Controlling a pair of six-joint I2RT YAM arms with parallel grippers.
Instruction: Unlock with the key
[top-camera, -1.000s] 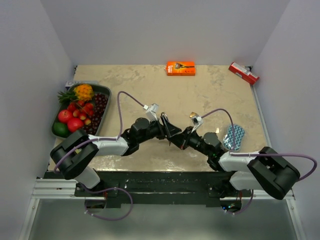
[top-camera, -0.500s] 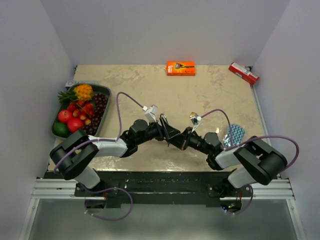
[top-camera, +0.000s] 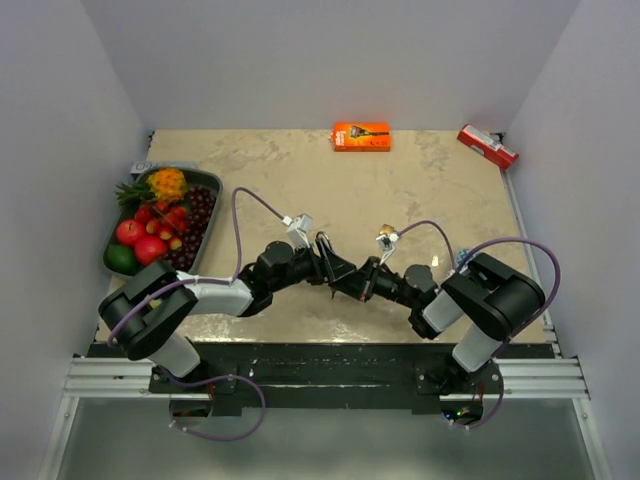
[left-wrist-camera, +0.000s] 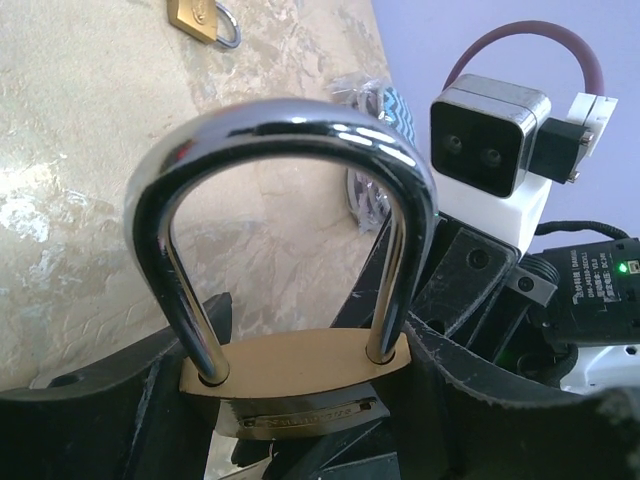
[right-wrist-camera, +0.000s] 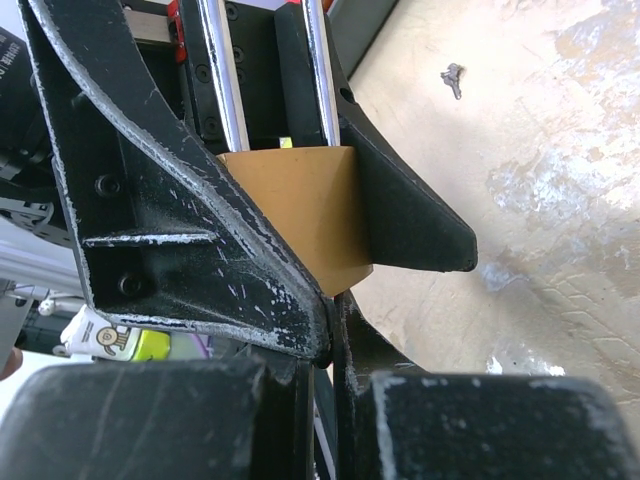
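A brass padlock (left-wrist-camera: 295, 365) with a tall steel shackle (left-wrist-camera: 280, 130) sits upright between the fingers of my left gripper (left-wrist-camera: 295, 378), which is shut on its body. From above, the padlock (top-camera: 333, 262) is near the table's front middle, where both arms meet. My right gripper (right-wrist-camera: 332, 345) is shut, its tips right under the padlock's (right-wrist-camera: 300, 210) bottom face. A thin dark blade, the key (right-wrist-camera: 333, 318), shows edge-on between those tips and runs up to the lock. I cannot see whether it sits in the keyhole.
A tray of fruit (top-camera: 205, 180) stands at the left. An orange box (top-camera: 361, 136) and a red box (top-camera: 487, 146) lie at the back. A blue patterned packet (left-wrist-camera: 372, 190) lies by the right arm. A small brass padlock (left-wrist-camera: 200, 15) and a small dark item (right-wrist-camera: 452, 78) lie on the table.
The right arm's rear links have swung in from the right toward the middle. Both grippers and the padlock have shifted slightly left and nearer. Neither grip has changed.
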